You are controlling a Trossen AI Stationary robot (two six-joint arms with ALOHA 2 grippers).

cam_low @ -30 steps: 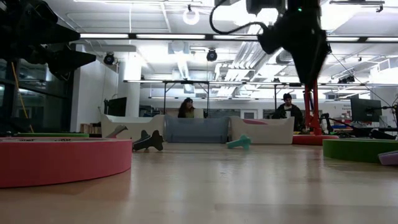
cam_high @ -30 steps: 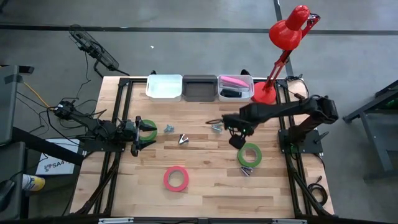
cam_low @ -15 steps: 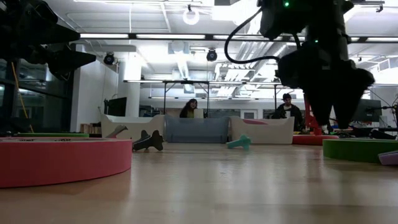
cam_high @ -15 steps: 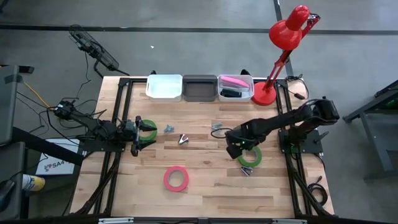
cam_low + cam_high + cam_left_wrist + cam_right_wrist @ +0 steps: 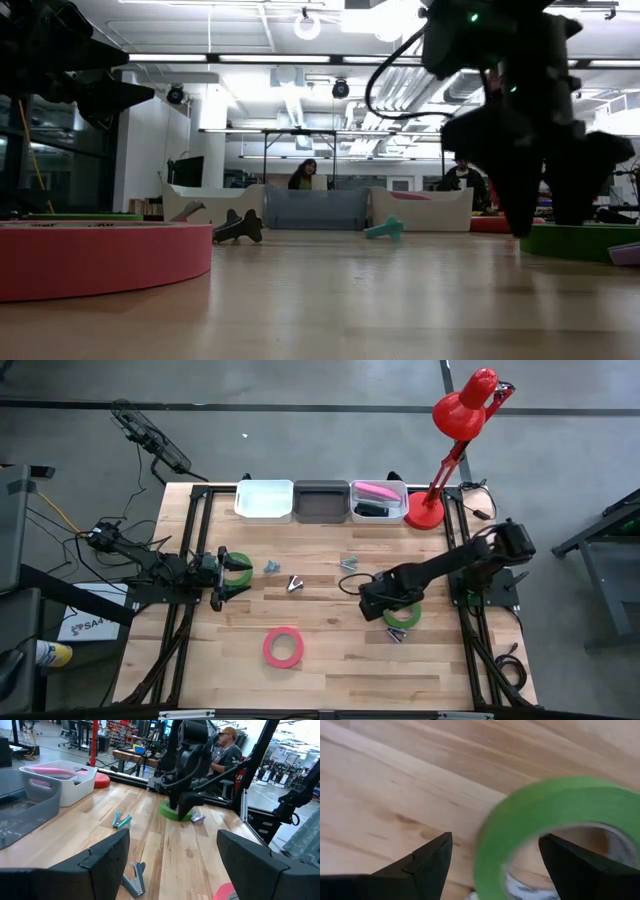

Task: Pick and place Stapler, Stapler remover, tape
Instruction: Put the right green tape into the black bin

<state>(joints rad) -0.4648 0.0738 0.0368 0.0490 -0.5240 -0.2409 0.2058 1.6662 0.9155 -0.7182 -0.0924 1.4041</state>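
Right tool (image 5: 385, 603) gapes over flat-lying green tape roll (image 5: 403, 610).

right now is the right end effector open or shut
Open. The right end effector has its two dark fingers spread either side of the green tape roll's rim, not yet clamped.

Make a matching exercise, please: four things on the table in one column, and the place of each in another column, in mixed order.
Things:
1. pink tape roll
2. red lamp
3. right gripper
4. white bin

Places:
a. far right corner of the table
b. far edge, leftmost of three bins
c. near middle of the table, alone
d. at the green tape roll on the right side

Pairs: 1-c, 2-a, 3-d, 4-b
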